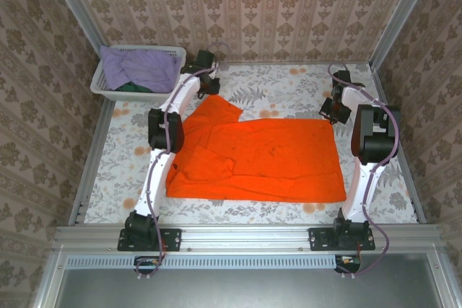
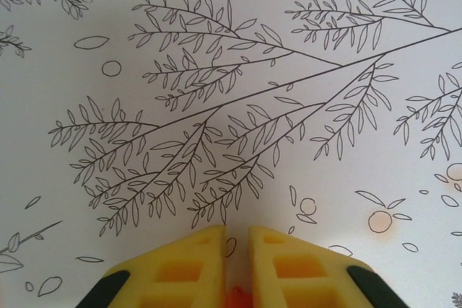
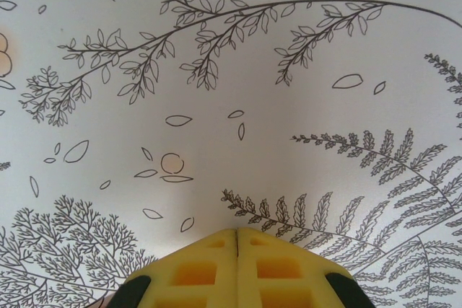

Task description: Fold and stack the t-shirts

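An orange t-shirt [image 1: 274, 160] lay spread flat across the middle of the counter [image 1: 289, 81], its long side running left to right. Its left part was bunched in loose folds, and one corner reached up towards the far edge. It seemed laid open so that its far edge could be lifted and brought over for a fold. A white lattice basket [image 1: 108, 91] stood at the counter's far left corner. It held a lavender t-shirt [image 1: 144, 66] over a dark green t-shirt [image 1: 131, 86], likely waiting their turn.

The left tool [image 1: 209, 84] sat at the orange shirt's far left corner, between the shirt and the basket. Its yellow fingers [image 2: 195, 268] were nearly together with a thin gap left. A scrap of orange cloth showed in that gap, so it appeared to be pinching the shirt's corner.

The right tool [image 1: 330, 110] sat at the shirt's far right corner, near the counter's right edge. Its fingers [image 3: 206, 268] were pressed fully together with no cloth visible between them. Whether it gripped the shirt could not be told. Both arms appeared placed to take matching corners, which would keep the fold even.
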